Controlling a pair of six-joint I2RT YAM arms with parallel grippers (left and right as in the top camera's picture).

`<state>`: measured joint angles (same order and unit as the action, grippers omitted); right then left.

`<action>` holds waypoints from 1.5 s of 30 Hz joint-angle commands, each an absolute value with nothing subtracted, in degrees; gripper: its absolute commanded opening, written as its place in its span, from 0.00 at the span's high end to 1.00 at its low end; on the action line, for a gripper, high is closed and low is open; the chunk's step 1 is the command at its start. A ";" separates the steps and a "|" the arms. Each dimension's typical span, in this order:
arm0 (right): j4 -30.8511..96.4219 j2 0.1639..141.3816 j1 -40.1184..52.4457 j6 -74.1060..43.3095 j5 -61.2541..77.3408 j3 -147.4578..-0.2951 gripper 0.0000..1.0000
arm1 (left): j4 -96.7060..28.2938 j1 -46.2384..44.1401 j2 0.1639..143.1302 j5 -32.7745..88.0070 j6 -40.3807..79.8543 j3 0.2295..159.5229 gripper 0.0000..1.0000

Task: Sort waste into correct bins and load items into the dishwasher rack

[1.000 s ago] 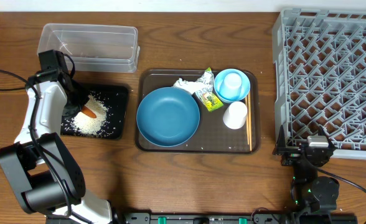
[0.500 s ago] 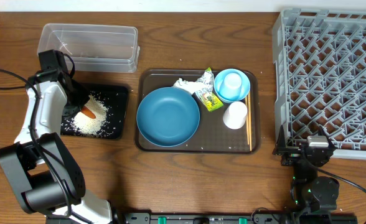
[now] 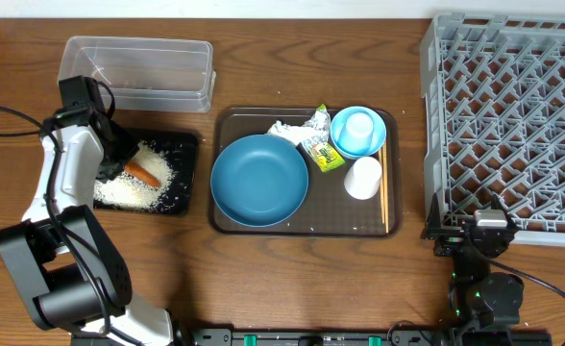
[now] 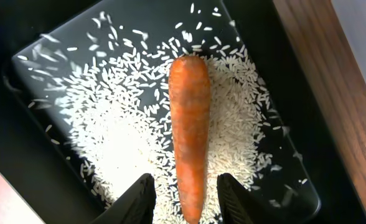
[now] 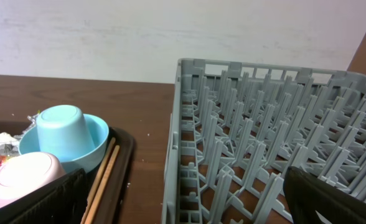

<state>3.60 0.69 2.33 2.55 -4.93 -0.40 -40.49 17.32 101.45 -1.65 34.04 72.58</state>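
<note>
The left jaws hang over a shallow black rectangular tray (image 4: pixel 27 124) with a matte floor and raised walls. They stand parted a little wider than the carrot (image 4: pixel 190 143), with a slim gap on either side and nothing clamped. The carrot is smooth, orange and tapered; its thin end sits between the two black tips and its length points straight ahead of them. Beneath and around it, loose white rice grains (image 4: pixel 127 143) spread in a thin granular layer across the tray floor. Beyond the left jaws, past the tray's far edge, stands a clear plastic tub (image 3: pixel 136 60) with rounded corners. The right jaws are spread wide and hold nothing, showing only as dark blurs at the lower corners of the right wrist view. Ahead of them and to their right rises the dishwasher rack (image 5: pixel 264 124), a grey moulded crate with an open lattice and upright pegs. Ahead and to their left lies a brown serving tray (image 3: pixel 302 229) on the wooden worktop (image 3: pixel 263 279). It carries a glossy dark blue round plate (image 3: pixel 259 180), a light blue bowl (image 5: pixel 99 143) holding an upturned pale blue cup (image 5: pixel 65 134), a white cup (image 5: pixel 21 180), thin wooden chopsticks (image 5: pixel 102 171), a crumpled white tissue (image 3: pixel 284 131) and a creased silver and yellow-green wrapper (image 3: pixel 323 149).
</note>
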 commanded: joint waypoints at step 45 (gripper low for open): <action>3.79 0.38 2.04 1.98 -5.13 -0.32 0.01 | -61.45 -17.45 77.58 15.35 24.77 71.42 0.00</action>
